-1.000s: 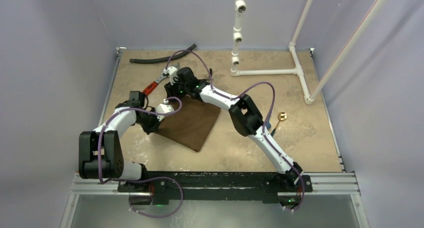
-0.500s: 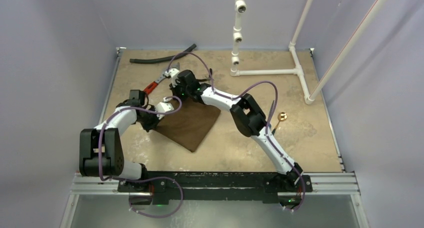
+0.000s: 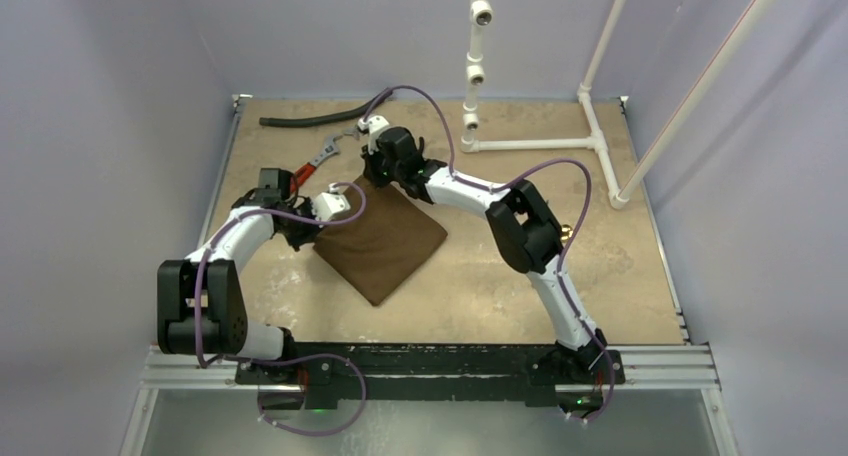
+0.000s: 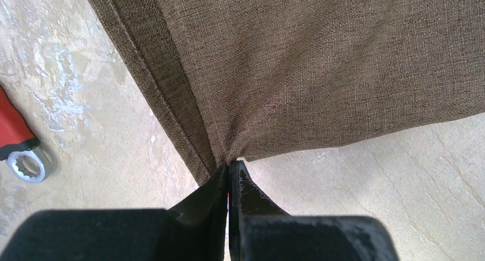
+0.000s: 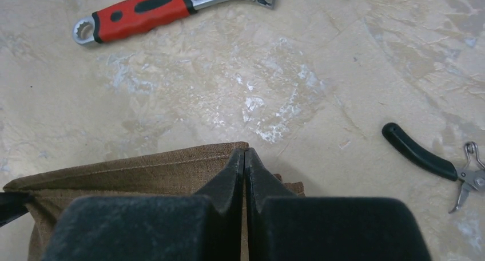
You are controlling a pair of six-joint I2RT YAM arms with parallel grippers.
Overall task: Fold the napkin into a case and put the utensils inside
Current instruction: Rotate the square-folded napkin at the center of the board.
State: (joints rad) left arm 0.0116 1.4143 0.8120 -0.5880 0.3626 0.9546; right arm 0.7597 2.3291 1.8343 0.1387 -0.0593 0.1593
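Note:
The dark-brown napkin [image 3: 380, 241] lies folded flat on the table like a diamond. My left gripper [image 3: 316, 238] is shut on its left corner; in the left wrist view the cloth [image 4: 320, 66] bunches right at the closed fingertips [image 4: 230, 163]. My right gripper [image 3: 384, 183] sits at the far corner, shut on the hemmed edge of the napkin [image 5: 143, 169], with its fingertips [image 5: 245, 153] pressed together. Of the utensils, only a small golden glint [image 3: 570, 230] shows beside the right arm's elbow; the rest is hidden.
A red-handled wrench [image 3: 318, 161] [image 5: 171, 9] lies just beyond the napkin, and its ring end [image 4: 26, 166] shows in the left wrist view. Black pliers [image 5: 434, 161] lie right of the right gripper. A black hose [image 3: 310, 118] and a white pipe frame [image 3: 540, 144] stand at the back.
My right gripper has gone from open to shut at the napkin's far corner and moved right and away. The napkin has shifted slightly that way. The left gripper keeps its hold.

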